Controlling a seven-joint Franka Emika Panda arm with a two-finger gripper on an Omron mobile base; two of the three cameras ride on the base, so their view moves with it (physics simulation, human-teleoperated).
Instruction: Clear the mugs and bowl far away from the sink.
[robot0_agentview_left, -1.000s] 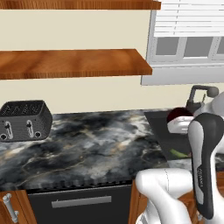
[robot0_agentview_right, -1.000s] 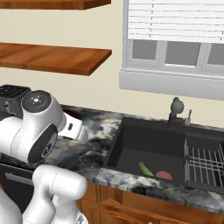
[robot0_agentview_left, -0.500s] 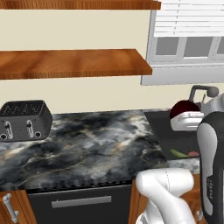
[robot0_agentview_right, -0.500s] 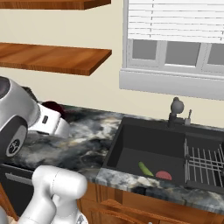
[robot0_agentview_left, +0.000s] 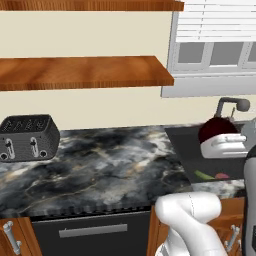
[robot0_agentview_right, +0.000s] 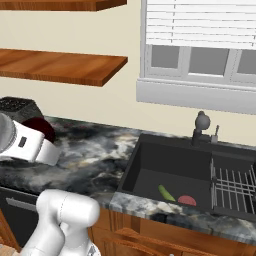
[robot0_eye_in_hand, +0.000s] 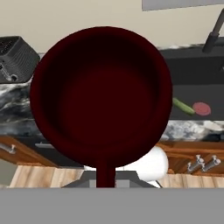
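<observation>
A dark red mug (robot0_eye_in_hand: 100, 94) is held in the air with its open mouth toward the hand camera and its handle pointing down between the fingers. My gripper (robot0_agentview_left: 222, 143) is shut on that handle. From the left the mug (robot0_agentview_left: 214, 130) appears in front of the sink (robot0_agentview_left: 192, 150). From the right the mug (robot0_agentview_right: 41, 127) and gripper (robot0_agentview_right: 47, 146) hang over the counter, left of the sink (robot0_agentview_right: 165, 170). The bowl is out of view.
A dark toaster (robot0_agentview_left: 27, 136) stands at the counter's left end. A green vegetable (robot0_agentview_right: 167, 193) and a red round piece (robot0_agentview_right: 187, 200) lie in the basin, beside a wire rack (robot0_agentview_right: 235, 187). The faucet (robot0_agentview_right: 201, 125) rises behind the sink. Wooden shelves (robot0_agentview_left: 85, 72) hang above.
The arm has swung, and its big upper joints have moved off toward the picture edges. The hand with the red mug has risen a little and shows more fully.
</observation>
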